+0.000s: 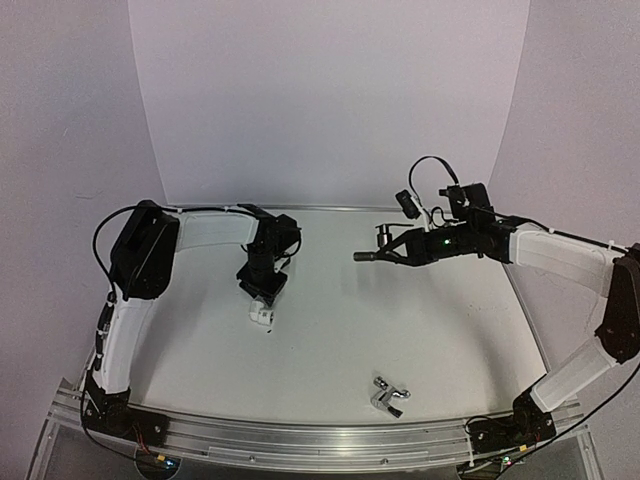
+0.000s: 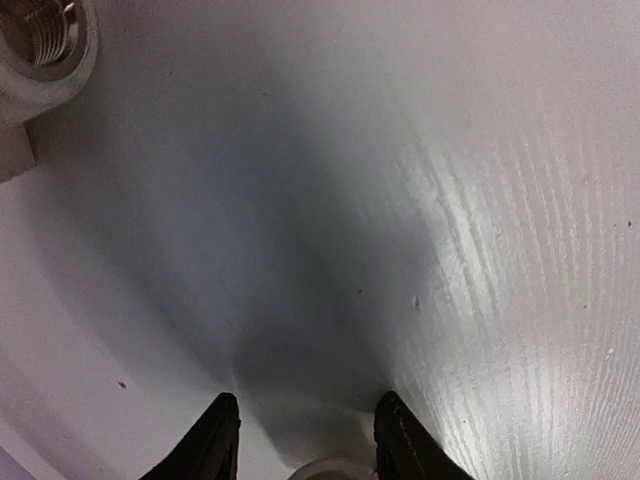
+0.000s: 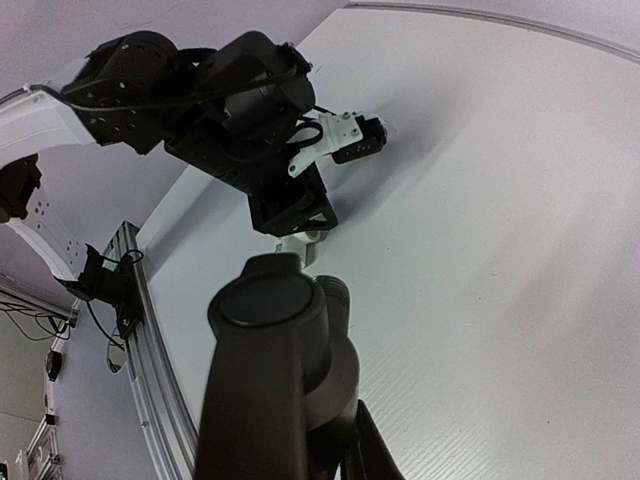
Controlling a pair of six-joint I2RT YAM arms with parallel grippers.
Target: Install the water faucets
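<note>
Two faucets: a dark faucet [image 1: 368, 256] far right and a chrome faucet [image 1: 388, 397] near right. Two arms: a left arm [image 1: 125, 330] and a right arm [image 1: 560, 255]. One table [image 1: 450, 330]. One white fitting [image 1: 262, 314] shows from above, at left; close up, two white pieces appear, a threaded piece [image 2: 45, 45] and a round piece [image 2: 326, 470], joined or separate unclear.

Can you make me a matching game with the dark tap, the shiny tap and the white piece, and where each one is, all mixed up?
1. dark faucet
2. chrome faucet
3. white fitting

A. lying alone on the table near the front edge
B. on the table under the left gripper
C. held in the air by the right gripper

Pairs: 1-C, 2-A, 3-B.
</note>
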